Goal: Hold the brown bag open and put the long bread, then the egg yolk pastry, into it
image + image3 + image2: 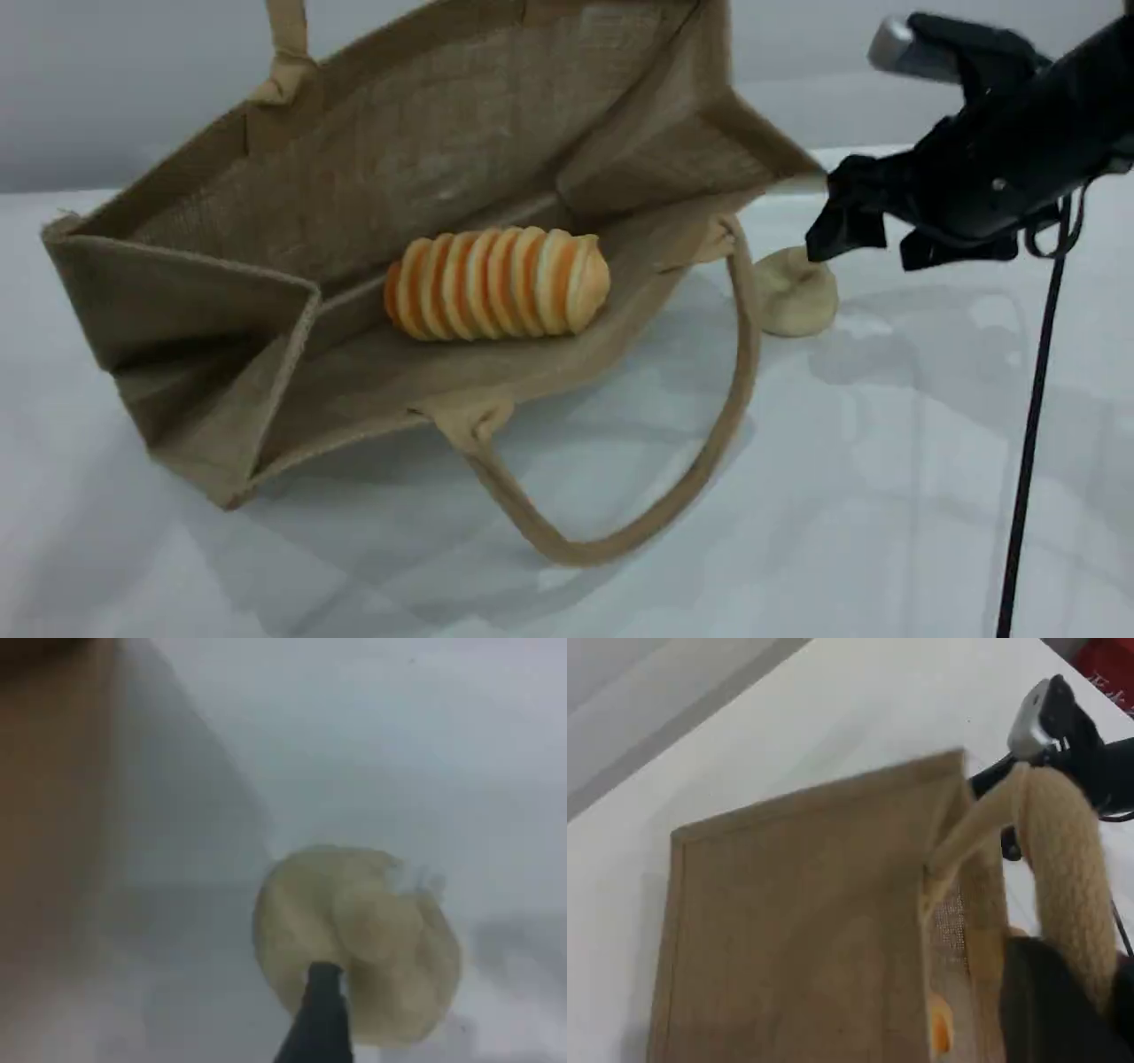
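**Inspector:** Where does the brown bag (425, 151) stand?

**Assessor:** We find it lying on its side on the white tabletop (886, 496), its mouth open toward the scene camera. The upper handle (287, 44) rises taut out of the top of the scene view. The lower handle (749, 354) lies slack in a loop on the tabletop in front of the mouth.

**Inspector:** And the left tool (1050, 1001)?

**Assessor:** It is out of the scene view. In its own wrist view we see the thick rope handle running straight into the dark fingertip at the bottom right. We record this tool as closed on the upper handle, holding that side of the bag raised.

**Inspector:** Position of the long bread (496, 283)?

**Assessor:** It is inside the bag, lying lengthwise on the lower panel, near the fold at the bottom. A sliver of its orange also shows through the mouth in the left wrist view.

**Inspector:** The egg yolk pastry (797, 292)?

**Assessor:** It sits outside the bag on the tabletop, just beside the right corner of the mouth and near the lower handle.

**Inspector:** The right tool (864, 248)?

**Assessor:** We note its jaws spread wide with nothing gripped, low over the pastry. One finger sits at the pastry's upper right edge and the other is out to its right. The right wrist view shows a fingertip (321, 1010) overlapping the pastry's near side. That view is blurred, so we cannot tell whether there is contact or only closeness.
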Controlling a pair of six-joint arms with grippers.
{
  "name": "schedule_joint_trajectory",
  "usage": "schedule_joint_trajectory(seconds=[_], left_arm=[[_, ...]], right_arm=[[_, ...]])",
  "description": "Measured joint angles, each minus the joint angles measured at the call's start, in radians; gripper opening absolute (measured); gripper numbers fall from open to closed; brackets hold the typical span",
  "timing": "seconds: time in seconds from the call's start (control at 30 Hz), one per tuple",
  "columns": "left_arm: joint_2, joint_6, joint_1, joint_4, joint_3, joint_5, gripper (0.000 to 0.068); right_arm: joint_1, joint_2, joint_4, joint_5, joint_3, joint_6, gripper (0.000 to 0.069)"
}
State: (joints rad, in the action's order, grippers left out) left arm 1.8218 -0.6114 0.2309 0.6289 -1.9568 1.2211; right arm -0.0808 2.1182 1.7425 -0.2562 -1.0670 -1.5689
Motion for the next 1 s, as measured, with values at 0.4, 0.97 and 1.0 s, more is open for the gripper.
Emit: schedule_joint_trajectory(seconds=[0.4,0.97,1.0], left_arm=[[0.000,0.019,0.000,0.001,0.000,0.000,0.0085],[0.000,0.034,0.000,0.002,0.000,0.000,0.0085],[0.000,0.039,0.000,0.002,0.000,0.000,0.0085]], right_arm=[[0.000,0.079,0.001,-0.083,-0.078,-0.001,0.0587],[0.000,0.134,0.002,-0.120,-0.108,-0.001,0.0244],[0.000,0.135,0.002,-0.121,-0.108,-0.001,0.0215]])
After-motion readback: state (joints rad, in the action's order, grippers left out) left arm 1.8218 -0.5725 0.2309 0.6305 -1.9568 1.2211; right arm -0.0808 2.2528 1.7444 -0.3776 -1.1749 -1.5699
